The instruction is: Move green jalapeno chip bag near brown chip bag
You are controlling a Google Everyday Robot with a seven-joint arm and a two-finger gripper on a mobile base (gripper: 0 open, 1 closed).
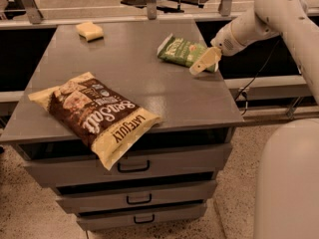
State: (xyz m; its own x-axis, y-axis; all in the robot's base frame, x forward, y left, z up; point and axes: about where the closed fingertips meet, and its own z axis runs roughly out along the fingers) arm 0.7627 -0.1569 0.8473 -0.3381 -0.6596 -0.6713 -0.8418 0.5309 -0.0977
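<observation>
Here the gripper (204,63) sits against the green jalapeno chip bag (181,50).

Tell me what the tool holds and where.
Cannot tell: the tool sits at the right end of the green chip bag, but no clear hold shows.

Grey drawer cabinet (130,83) on speckled floor (30,218).
</observation>
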